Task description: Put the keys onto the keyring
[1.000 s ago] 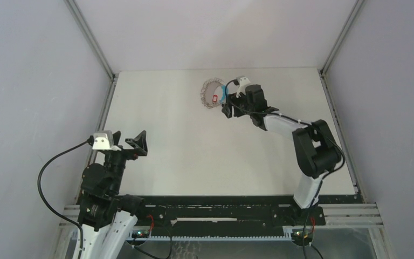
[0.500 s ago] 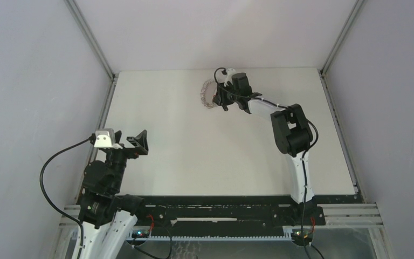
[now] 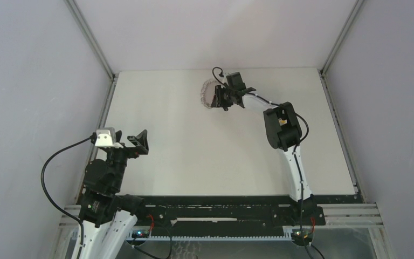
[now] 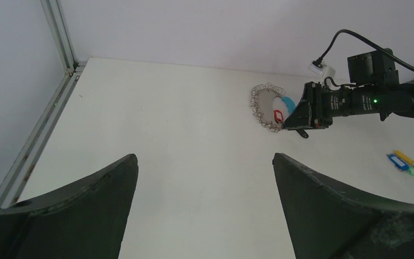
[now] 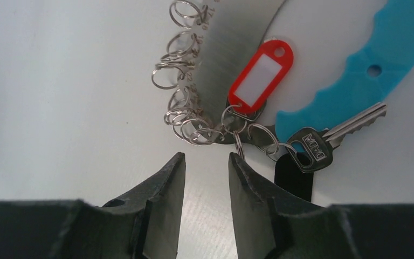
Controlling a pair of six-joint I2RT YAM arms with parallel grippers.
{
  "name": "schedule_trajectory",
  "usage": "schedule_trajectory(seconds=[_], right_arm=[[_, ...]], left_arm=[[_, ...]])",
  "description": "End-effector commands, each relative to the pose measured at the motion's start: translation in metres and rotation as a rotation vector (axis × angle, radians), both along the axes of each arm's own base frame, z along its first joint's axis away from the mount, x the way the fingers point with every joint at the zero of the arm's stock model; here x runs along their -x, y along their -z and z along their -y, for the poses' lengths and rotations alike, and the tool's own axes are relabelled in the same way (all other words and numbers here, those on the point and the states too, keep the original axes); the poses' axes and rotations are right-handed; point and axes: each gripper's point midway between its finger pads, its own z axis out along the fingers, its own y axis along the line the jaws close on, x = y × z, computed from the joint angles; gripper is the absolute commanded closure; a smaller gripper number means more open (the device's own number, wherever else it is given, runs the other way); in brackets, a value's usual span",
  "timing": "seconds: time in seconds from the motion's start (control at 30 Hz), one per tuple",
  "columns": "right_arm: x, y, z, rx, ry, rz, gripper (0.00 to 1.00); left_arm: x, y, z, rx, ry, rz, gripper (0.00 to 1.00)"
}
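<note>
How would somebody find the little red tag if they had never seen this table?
Look at the far side of the white table, where the right gripper hovers by the keyring. The red tag lies on it, beside the curved cyan piece. It alone is red with a white label window.

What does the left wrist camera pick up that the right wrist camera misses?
Only the left wrist view shows the keys, yellow, blue and green, lying off to one side. Only the right wrist view shows a metal key hooked among small split rings. Both show the keyring with its red tag and cyan piece.
</note>
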Motion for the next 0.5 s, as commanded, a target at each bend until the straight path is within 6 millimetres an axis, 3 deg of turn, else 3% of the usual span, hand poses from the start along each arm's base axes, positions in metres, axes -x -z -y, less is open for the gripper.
schedule_trajectory(seconds=[0.0, 0.3, 0.43, 0.47], right_arm=[[-0.012, -0.012, 0.003, -0.020, 0.065, -0.030, 0.64], [-0.018, -0.004, 0.007, -0.014, 0.091, -0.075, 0.65], [-0.012, -0.013, 0.008, 0.012, 0.087, -0.013, 0.66], [-0.011, -0.023, 0.007, 0.000, 0.079, 0.024, 0.66]], left_arm=[[-0.003, 0.002, 0.000, -0.023, 0.000, 0.004, 0.00], [-0.002, 0.003, 0.000, -0.025, 0.000, 0.002, 0.00], [-0.002, 0.004, 0.000, -0.024, -0.002, -0.001, 0.00], [-0.002, 0.003, 0.000, -0.024, -0.002, 0.000, 0.00]])
